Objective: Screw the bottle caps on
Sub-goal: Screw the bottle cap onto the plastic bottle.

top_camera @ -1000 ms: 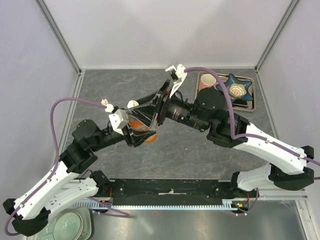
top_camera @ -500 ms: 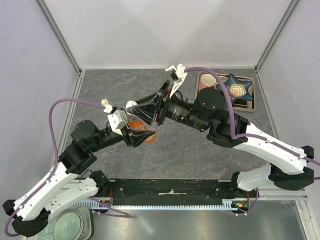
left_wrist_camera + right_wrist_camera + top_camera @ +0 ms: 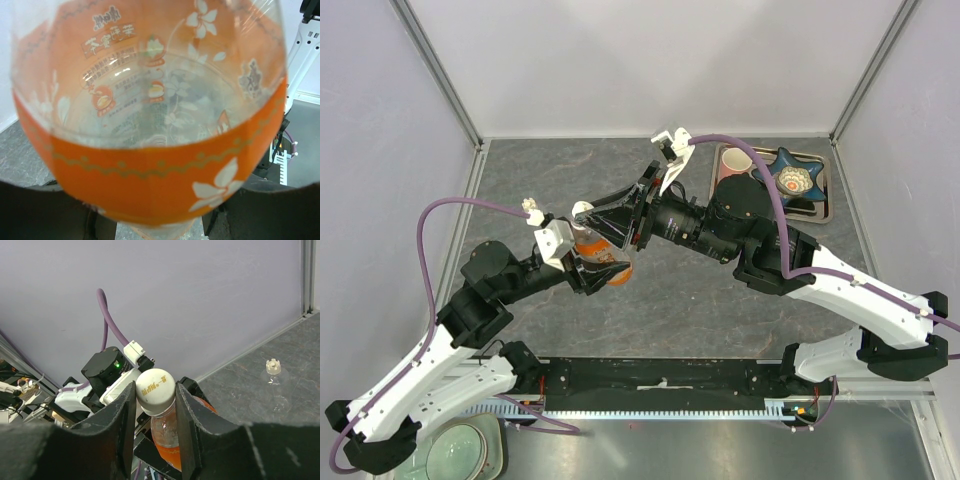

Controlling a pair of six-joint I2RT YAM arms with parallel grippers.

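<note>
The orange bottle [image 3: 612, 273] with its orange flowered label [image 3: 150, 170] is held up off the table, and my left gripper [image 3: 592, 262] is shut on its body. The bottle fills the left wrist view. A white bottle cap [image 3: 155, 385] sits on the bottle's neck. My right gripper [image 3: 155, 390] reaches in from the right, and both fingers [image 3: 122, 415] press against the cap's sides. In the top view the right gripper [image 3: 585, 213] partly covers the bottle's top. A tiny clear bottle [image 3: 274, 387] stands on the table beyond.
A metal tray [image 3: 825, 195] at the back right holds a white cup [image 3: 738, 160] and a blue star-shaped dish [image 3: 792, 178]. A pale bowl [image 3: 460, 450] sits below the table's near edge at the left. Grey walls enclose the table.
My right gripper's fingers have closed in around the white cap, which now shows less in the top view. The left arm and bottle have barely moved.
</note>
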